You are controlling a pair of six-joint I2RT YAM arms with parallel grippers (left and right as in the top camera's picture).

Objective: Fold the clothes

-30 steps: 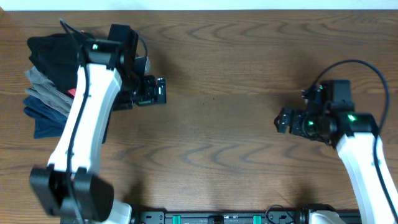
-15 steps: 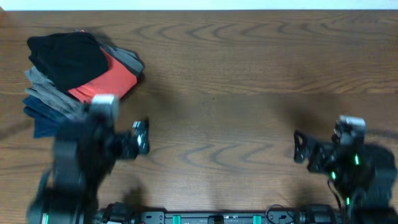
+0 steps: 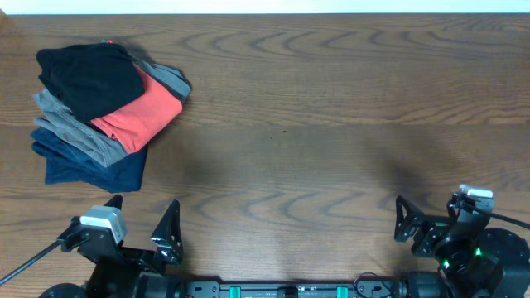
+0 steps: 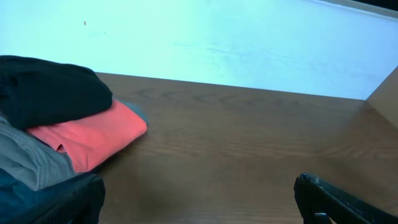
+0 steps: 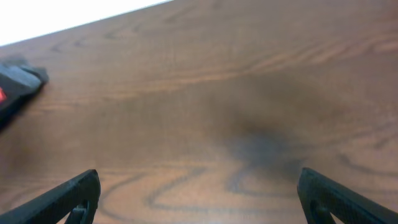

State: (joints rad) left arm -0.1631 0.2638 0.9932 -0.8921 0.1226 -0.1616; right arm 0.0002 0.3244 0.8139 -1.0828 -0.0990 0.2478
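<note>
The black shirt [image 3: 87, 79] lies folded on top of a stack of clothes at the far left of the table; no logo shows. It also shows in the left wrist view [image 4: 50, 90], at the left. My left gripper [image 3: 142, 217] is open and empty at the table's front edge, well in front of the stack; its fingers frame bare wood in its wrist view [image 4: 199, 190]. My right gripper [image 3: 429, 213] is open and empty at the front right, over bare wood [image 5: 199, 180].
Under the black shirt lie a folded red tee [image 3: 141, 112], grey garments [image 3: 70, 124] and a navy one [image 3: 83, 161]. The red tee shows in the left wrist view [image 4: 87, 137]. The brown wooden table [image 3: 315, 124] stretches right of the stack.
Both arms have drawn back to the table's front edge. The left arm left the stack, uncovering the black shirt and red tee. The clothes have not moved.
</note>
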